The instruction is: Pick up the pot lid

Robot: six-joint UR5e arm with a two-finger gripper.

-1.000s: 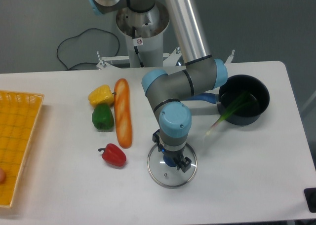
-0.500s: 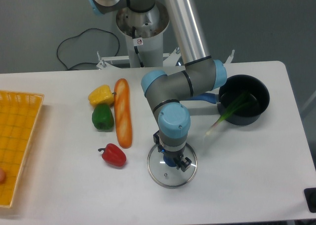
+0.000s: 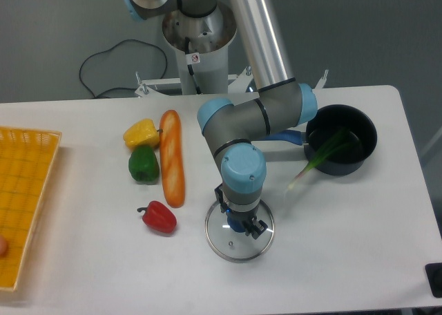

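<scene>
Pincer [image 3: 242, 216] fingers straddle the blue knob of the glass lid, tips pointing down; whether they have clamped it, I cannot tell. Largest comes the pale table [image 3: 124, 273], then the grey-and-blue arm [image 3: 271, 111] reaching over it. A yellow crate [image 3: 27, 170] stands at the picture's left edge, and a black pot [image 3: 359, 151] at the right. Beneath the pincer, the lid [image 3: 228, 249] lies on the table, knob up. Left of it is a long loaf [image 3: 171, 156]; a green-and-white stalk [image 3: 323, 152] leans over the pot's rim. Beside or near the loaf sit yellow [image 3: 141, 133], green [image 3: 143, 164] and red peppers [image 3: 160, 218]. Smallest is the lid's knob [image 3: 235, 226].
</scene>
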